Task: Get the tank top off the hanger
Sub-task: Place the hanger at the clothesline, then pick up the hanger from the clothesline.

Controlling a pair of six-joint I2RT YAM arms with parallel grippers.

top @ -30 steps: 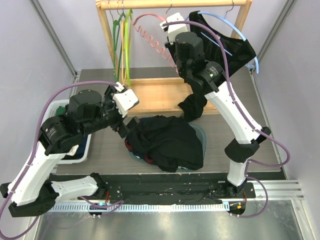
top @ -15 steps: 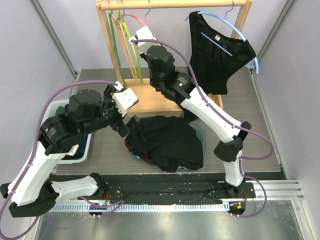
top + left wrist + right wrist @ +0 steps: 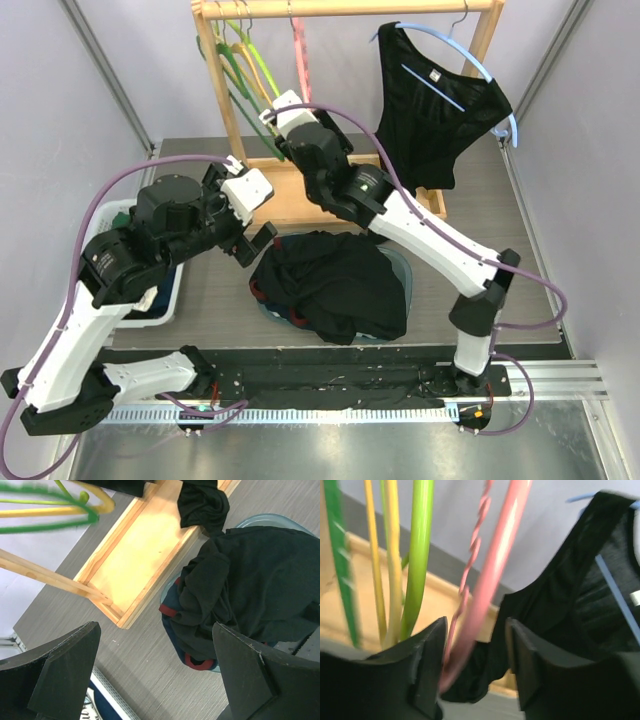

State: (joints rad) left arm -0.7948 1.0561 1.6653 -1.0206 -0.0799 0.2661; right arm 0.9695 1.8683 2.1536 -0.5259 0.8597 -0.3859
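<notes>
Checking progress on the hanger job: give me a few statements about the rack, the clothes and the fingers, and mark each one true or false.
1. The black tank top hangs on the blue hanger. True.
2. The left fingers grip the clothes pile. False: they stand open, apart from it, holding nothing.
3. The pink hanger passes between the right fingers. True.
4. The pink hanger carries a garment. False: it is bare.

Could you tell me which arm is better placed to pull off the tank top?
Probably right: the right gripper is up at the rack near the tank top; the left gripper is about as high but farther away.
</notes>
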